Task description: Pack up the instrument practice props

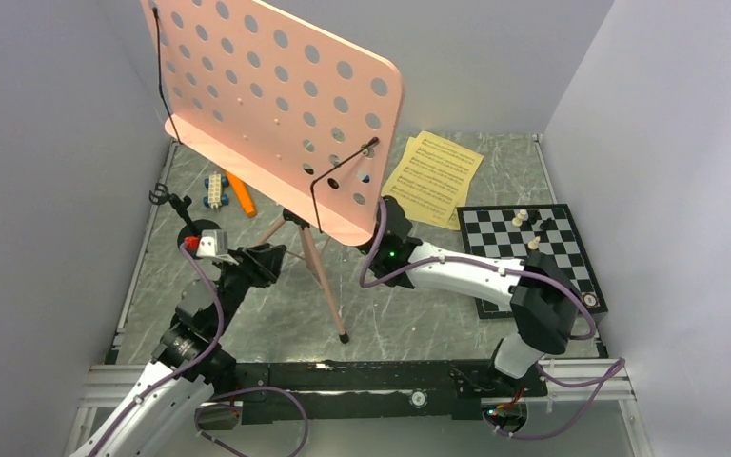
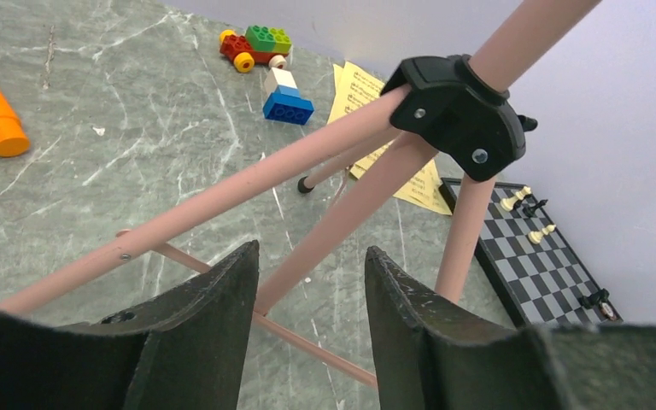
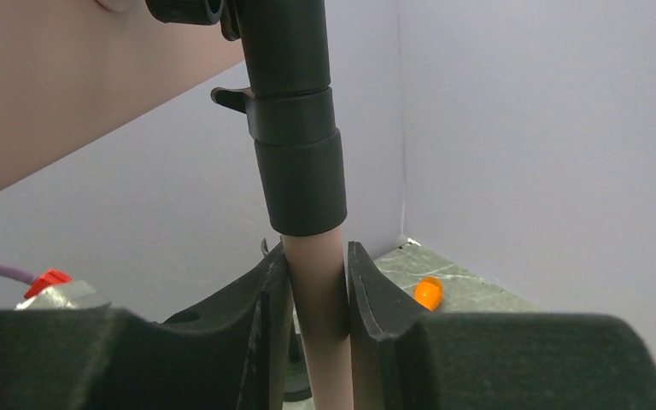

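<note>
The pink hole-punched music stand [image 1: 276,105] stands upright on its tripod legs [image 1: 328,286] at the table's middle. My right gripper [image 3: 316,273] is shut on the stand's pink pole [image 3: 318,299], just under the black collar [image 3: 299,171]. In the top view the right gripper [image 1: 390,217] sits under the desk's lower edge. My left gripper [image 2: 312,256] is open low beside the tripod, with one pink leg [image 2: 342,213] running down between its fingers, apart from them. Yellow sheet-music pages [image 1: 436,176] lie at the back right. The orange microphone [image 1: 241,193] lies behind the stand. A small black mic stand [image 1: 173,202] rises at the left.
A black-and-white chessboard [image 1: 533,248] with a few pieces lies at the right, close to the right arm. Blue-and-white toy blocks [image 1: 215,188] sit beside the microphone, and a red-and-green brick car [image 2: 256,44] stands near the back wall. Grey walls close in on three sides.
</note>
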{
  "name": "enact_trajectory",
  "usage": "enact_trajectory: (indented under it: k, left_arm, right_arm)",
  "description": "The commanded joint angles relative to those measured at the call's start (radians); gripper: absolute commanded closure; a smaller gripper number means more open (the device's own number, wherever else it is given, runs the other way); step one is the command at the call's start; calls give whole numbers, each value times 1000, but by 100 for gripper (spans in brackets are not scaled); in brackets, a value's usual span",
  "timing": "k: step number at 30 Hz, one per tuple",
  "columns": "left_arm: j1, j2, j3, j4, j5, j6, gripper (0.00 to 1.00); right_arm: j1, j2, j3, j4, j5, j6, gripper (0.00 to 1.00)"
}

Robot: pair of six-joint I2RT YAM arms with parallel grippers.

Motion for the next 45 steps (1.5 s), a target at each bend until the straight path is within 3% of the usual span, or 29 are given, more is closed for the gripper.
enact_trajectory:
  k: [1,10,16,19,27,36,45]
  left_arm:
    - [-5,-5,54,5,-12,27,45]
    - [-4,-9,40,74,-25,55,22]
    - [-4,66,-41,359,91,77,11]
    - [-4,134,-44,510,165,120,1]
    - [-4,324,99,543,336,296,1]
    - [-4,491,143,634,437,325,1]
    - [-5,688,166,577,520,337,1]
  right_arm:
    - [-24,-63,-89,-25,-33,62,100]
    - [-159,-132,-208,-44,-216,240,100]
    - [-222,-185,-236,-107,-342,260,100]
    - [-240,-194,-203,-188,-412,258,100]
    - [-318,-175,-123,-395,-586,309,100]
    - [-317,-151,-71,-451,-654,320,100]
    - [-318,-142,-22,-502,-698,334,100]
